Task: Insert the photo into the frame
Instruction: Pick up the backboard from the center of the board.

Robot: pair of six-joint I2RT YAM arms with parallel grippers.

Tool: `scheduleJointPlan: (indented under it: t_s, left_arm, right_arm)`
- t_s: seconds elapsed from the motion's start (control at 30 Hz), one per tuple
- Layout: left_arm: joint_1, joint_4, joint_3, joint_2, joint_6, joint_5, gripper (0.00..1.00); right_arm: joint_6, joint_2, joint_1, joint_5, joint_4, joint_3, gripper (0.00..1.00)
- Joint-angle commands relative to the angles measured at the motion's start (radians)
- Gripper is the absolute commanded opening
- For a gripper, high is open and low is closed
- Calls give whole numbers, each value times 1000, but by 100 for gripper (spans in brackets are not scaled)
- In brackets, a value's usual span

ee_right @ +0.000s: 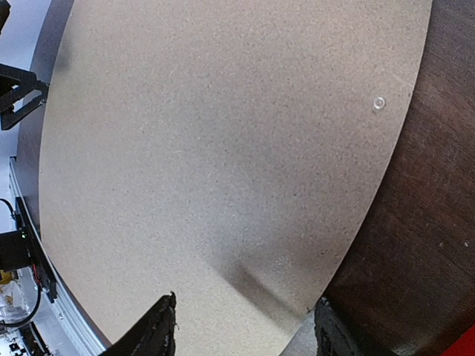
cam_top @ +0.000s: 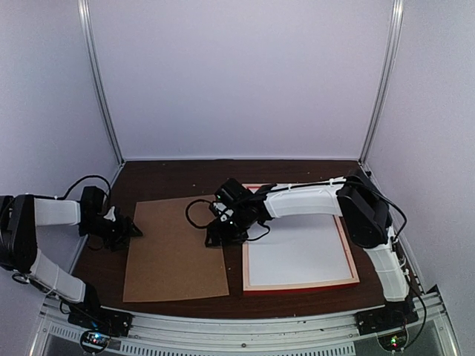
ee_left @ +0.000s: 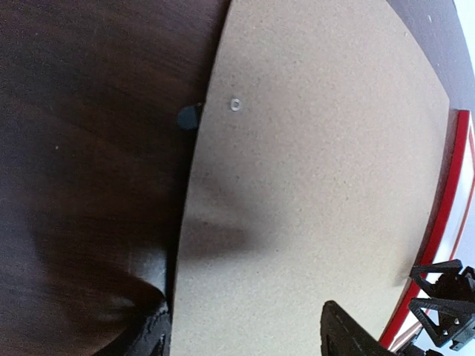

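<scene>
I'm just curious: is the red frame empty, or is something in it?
Filled: a white sheet covers the whole inside of the frame.

We look down past our right gripper (ee_right: pixel 241 335), its two dark fingertips (ee_right: pixel 157 331) spread apart over one edge of a plain brown backing board (ee_right: pixel 223 148). A small metal eyelet (ee_right: pixel 379 103) sits near the board's edge, beside the dark table (ee_right: pixel 427 222). A red sliver of the frame (ee_right: pixel 467 343) shows at lower right.
</scene>
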Motion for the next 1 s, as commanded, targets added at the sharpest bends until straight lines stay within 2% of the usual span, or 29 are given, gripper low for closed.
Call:
scheduleJointPlan:
  t_s: [0.0, 0.13, 0.37, 0.53, 0.67, 0.83, 0.97]
  left_arm:
    - [-10, 46, -41, -16, -32, 204, 66]
    - [-10, 53, -25, -89, -40, 325, 61]
    - [-12, 45, 21, -287, -49, 441, 56]
    - [-13, -2, 79, -331, -44, 526, 54]
    - [-27, -69, 136, -360, -18, 547, 53]
    - [-65, -79, 188, -392, -22, 543, 54]
    - [-160, -78, 242, -391, -44, 517, 55]
  right_arm:
    - [16, 21, 4, -9, 26, -29, 63]
    - [18, 13, 4, -11, 26, -42, 63]
    - [20, 1, -9, -38, 34, -58, 63]
    - [13, -6, -17, -71, 44, -63, 63]
    - [24, -20, -28, -126, 101, -92, 63]
    - [69, -19, -43, -231, 216, -131, 63]
    - [84, -17, -45, -278, 251, -133, 63]
